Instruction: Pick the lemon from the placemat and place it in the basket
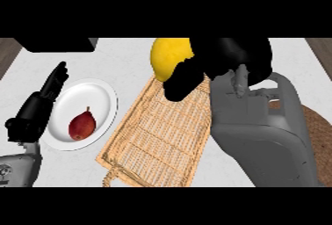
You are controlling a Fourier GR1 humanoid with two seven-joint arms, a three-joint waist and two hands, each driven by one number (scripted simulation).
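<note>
Lemon [170, 56]: yellow, held up over the far end of the basket, near the top of the view; only its left half visible, the rest hidden behind black fingers.
Right hand [224, 59]: curled round the lemon from the lemon's right side, thumb and fingers wrapping its front; one dark finger hanging down past the lemon's lower edge over the weave.
Right forearm [262, 140]: broad and grey, running from the lower edge up to the hand, lying along the basket's right side and covering that rim.
Basket [159, 136]: shallow, woven, pale straw, directly beneath the lemon and stretching toward the near edge; interior bare of other items; a loop handle at its near-left corner; left rim fully open to view.
Placemat [314, 125]: brown, woven, right of the basket, mostly hidden behind the forearm; only a sliver visible near the right edge.
Plate [97, 99]: white, round, just left of the basket, a narrow strip of table between the two.
Pear [82, 125]: red, on the plate, well apart from the lemon.
Left hand [48, 94]: left of the plate, fingers straight and pointing up, resting, touching nothing.
Table [123, 57]: pale, open patch left of the lemon and beyond the plate; a dark object [55, 44] at the far-left corner.
</note>
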